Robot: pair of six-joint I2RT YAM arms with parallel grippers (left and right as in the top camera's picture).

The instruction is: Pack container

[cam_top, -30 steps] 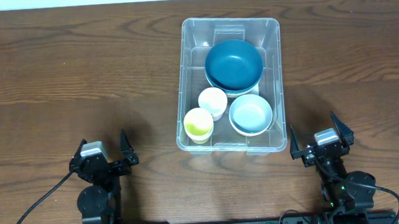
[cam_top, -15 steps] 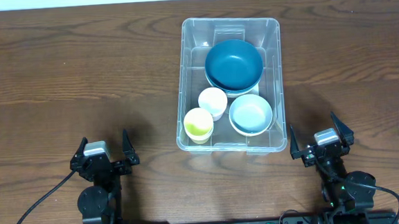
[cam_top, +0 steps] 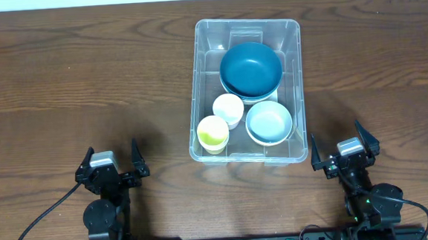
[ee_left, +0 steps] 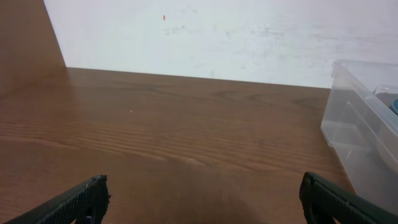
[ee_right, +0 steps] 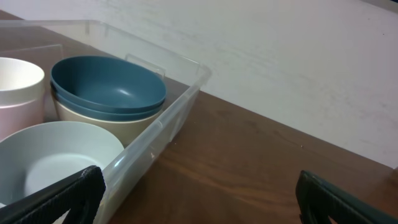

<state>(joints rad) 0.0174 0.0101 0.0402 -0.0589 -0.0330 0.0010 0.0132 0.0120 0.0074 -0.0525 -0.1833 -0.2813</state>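
The clear container [cam_top: 201, 33] stands on the table's middle right. It holds a dark blue bowl [cam_top: 250, 67] stacked on other bowls, a light blue bowl [cam_top: 268, 122], a white cup [cam_top: 228, 109] and a yellow-green cup [cam_top: 212, 133]. My left gripper [cam_top: 111, 162] is open and empty near the front edge, well left of the container [ee_left: 364, 134]. My right gripper [cam_top: 344, 146] is open and empty just right of the container's front corner; its view shows the container wall [ee_right: 158, 134], the blue bowl [ee_right: 107, 84] and the light bowl [ee_right: 59, 155].
The brown wooden table [cam_top: 85, 83] runs to a white wall at the back [ee_left: 205, 34]. The arm bases and cables sit along the front edge.
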